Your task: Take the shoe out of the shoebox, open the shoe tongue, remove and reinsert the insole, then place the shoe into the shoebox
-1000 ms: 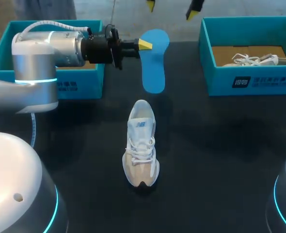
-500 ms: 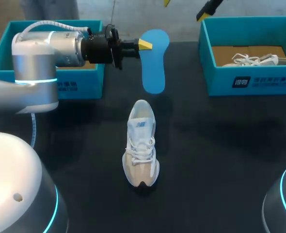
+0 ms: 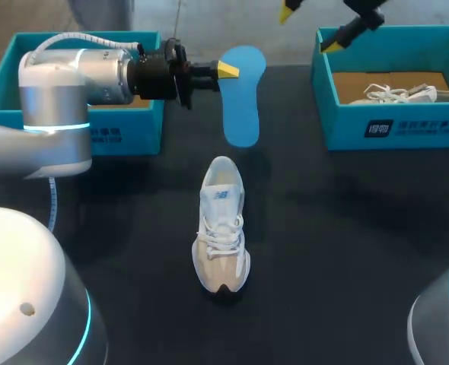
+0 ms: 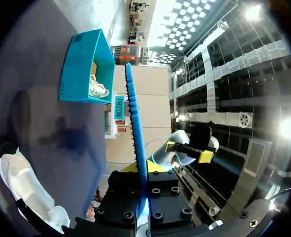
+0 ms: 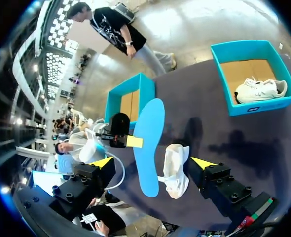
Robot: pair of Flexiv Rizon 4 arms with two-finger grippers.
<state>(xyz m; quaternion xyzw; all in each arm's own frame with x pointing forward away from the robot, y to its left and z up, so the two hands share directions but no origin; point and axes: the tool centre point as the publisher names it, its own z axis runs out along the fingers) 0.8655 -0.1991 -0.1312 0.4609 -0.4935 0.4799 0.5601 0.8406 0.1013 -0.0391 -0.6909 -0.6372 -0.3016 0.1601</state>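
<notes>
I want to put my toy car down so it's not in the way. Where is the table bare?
The black table is bare between the white-and-beige lace-up sneaker and the right teal cardboard shoebox, and left of the sneaker. Crowded: behind the sneaker, where the flat blue foam insole hangs.

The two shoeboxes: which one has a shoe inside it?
The right shoebox, on the robot's right side: a white shoe lies in it. The left shoebox shows only a bare brown floor where visible.

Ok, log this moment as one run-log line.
stage: insole out | left gripper: shut on insole, held above table | right gripper: open, raised near right shoebox | shoe: upright on table
</notes>
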